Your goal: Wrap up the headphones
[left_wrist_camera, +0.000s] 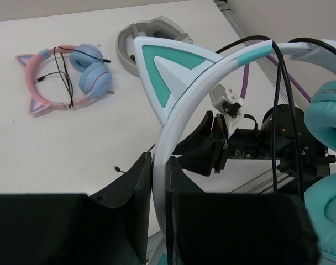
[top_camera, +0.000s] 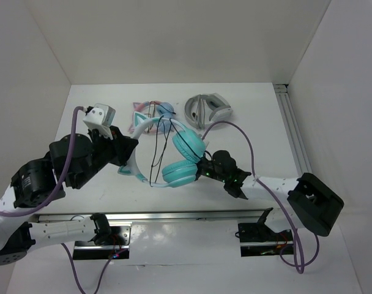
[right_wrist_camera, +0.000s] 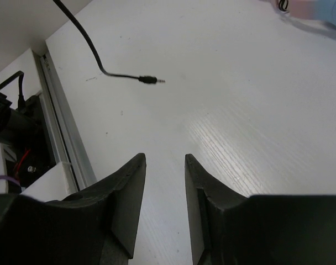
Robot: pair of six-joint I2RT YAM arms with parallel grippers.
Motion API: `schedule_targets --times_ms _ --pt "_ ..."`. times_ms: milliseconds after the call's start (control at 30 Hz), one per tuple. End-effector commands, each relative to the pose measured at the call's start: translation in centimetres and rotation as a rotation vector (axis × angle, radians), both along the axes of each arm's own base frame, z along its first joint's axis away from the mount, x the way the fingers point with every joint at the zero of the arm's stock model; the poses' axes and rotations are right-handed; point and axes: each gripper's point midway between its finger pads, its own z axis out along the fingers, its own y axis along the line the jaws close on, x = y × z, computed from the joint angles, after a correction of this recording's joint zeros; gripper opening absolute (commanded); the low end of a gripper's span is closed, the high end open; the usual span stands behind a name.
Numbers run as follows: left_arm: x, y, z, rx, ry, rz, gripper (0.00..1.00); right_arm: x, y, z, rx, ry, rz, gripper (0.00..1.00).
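Near table (top_camera: 265, 122) centre, L gripper (left_wrist_camera: 158, 163) clamps headphones (left_wrist_camera: 212, 72).

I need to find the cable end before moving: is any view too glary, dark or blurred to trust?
Top external: even light, sharp, faint shadows under the headphones. Left wrist: the left gripper is near-black, little detail; the clamped headband crowds the lens. Right wrist: a bright sheen on the table, but the cable plug is crisp; the right gripper is dark.

Pink-and-blue headphones (left_wrist_camera: 95, 78), grey headphones (left_wrist_camera: 124, 49)
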Motion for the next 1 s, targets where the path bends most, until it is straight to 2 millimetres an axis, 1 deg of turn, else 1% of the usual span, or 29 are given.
schedule_targets --times_ms 0,33,67,100,167,200,233,267,300,333,400,433,467,500,533,567,600,667,733,767,800,833,900,933,967 --pt "0.4 -0.9 3.8 -0.173 -0.060 0.013 0.00 0.1 0.8 1.0 0.048 -0.039 0.008 0.42" --pt "0.3 -1.0 3.7 -0.174 -0.058 0.004 0.00 0.5 0.9 1.0 0.047 -0.041 -0.005 0.42" --pt "0.3 -1.0 3.7 -0.174 -0.058 0.004 0.00 0.8 0.8 1.0 0.043 -0.045 -0.035 0.45" --pt "0.3 -1.0 3.7 -0.174 -0.058 0.004 0.00 1.1 0.8 1.4 0.049 -0.052 -0.046 0.47" --pt "0.4 -0.8 3.8 -0.173 -0.060 0.014 0.00 0.9 1.0 1.4 0.042 -0.064 -0.035 0.54" --pt "0.4 -0.8 3.8 -0.173 -0.060 0.014 0.00 1.0 1.2 1.9 0.051 -0.071 -0.035 0.58" --pt "0.4 -0.8 3.8 -0.173 -0.060 0.014 0.00 1.1 1.5 2.5 0.058 -0.087 -0.025 0.58" --pt "0.4 -0.8 3.6 -0.173 -0.052 0.016 0.00 1.2 1.5 2.7 0.053 -0.096 -0.024 0.59" --pt "0.4 -0.8 3.6 -0.173 -0.051 0.016 0.00 1.3 1.4 2.4 0.045 -0.091 -0.032 0.61" --pt "0.4 -0.8 3.6 -0.173 -0.051 0.016 0.00 1.5 1.6 3.0 0.051 -0.108 -0.032 0.69" --pt "0.2 -1.0 3.6 -0.183 -0.044 0.006 0.00 2.1 1.9 4.2 0.059 -0.130 -0.040 0.82" --pt "0.1 -1.2 3.6 -0.184 -0.041 -0.009 0.00 2.1 2.0 3.7 0.046 -0.131 -0.038 0.83" --pt "-0.1 -1.4 3.6 -0.193 -0.034 -0.019 0.00 2.3 2.1 4.3 0.055 -0.139 -0.039 0.83" --pt "-0.1 -1.4 3.6 -0.193 -0.034 -0.019 0.00 2.2 2.4 3.4 0.039 -0.123 -0.026 0.83" --pt "-0.2 -1.6 3.5 -0.194 -0.032 -0.028 0.00 2.2 2.7 3.6 0.040 -0.133 -0.010 0.83" --pt "-0.2 -1.6 3.5 -0.194 -0.032 -0.028 0.00 2.5 3.0 3.7 0.041 -0.134 -0.010 0.80" --pt "-0.3 -1.8 3.6 -0.203 -0.025 -0.037 0.00 2.4 3.3 2.7 0.020 -0.118 -0.015 0.75" --pt "-0.4 -2.0 3.8 -0.214 -0.028 -0.051 0.00 2.9 3.5 2.3 0.015 -0.116 -0.025 0.56" --pt "-0.5 -1.9 4.2 -0.222 -0.033 -0.051 0.00 2.8 3.4 1.3 0.001 -0.105 -0.024 0.22" --pt "-0.7 -1.5 4.8 -0.239 -0.043 -0.052 0.00 3.1 3.4 0.9 -0.009 -0.099 -0.036 0.08" --pt "-0.6 -1.0 4.9 -0.237 -0.047 -0.033 0.00 3.0 3.1 0.4 -0.014 -0.085 -0.046 0.04" --pt "-0.5 -0.9 5.0 -0.236 -0.048 -0.024 0.00 2.7 2.8 -0.1 -0.014 -0.085 -0.046 0.04" --pt "-0.6 -0.4 5.5 -0.242 -0.054 -0.015 0.00 1.9 2.8 -0.6 -0.007 -0.075 -0.028 0.10" --pt "-0.7 0.1 5.5 -0.242 -0.057 -0.006 0.00 1.8 2.7 -0.5 0.007 -0.075 -0.030 0.10" --pt "-0.7 0.1 5.5 -0.243 -0.057 -0.006 0.00 1.4 2.4 -0.8 0.009 -0.075 -0.021 0.06"
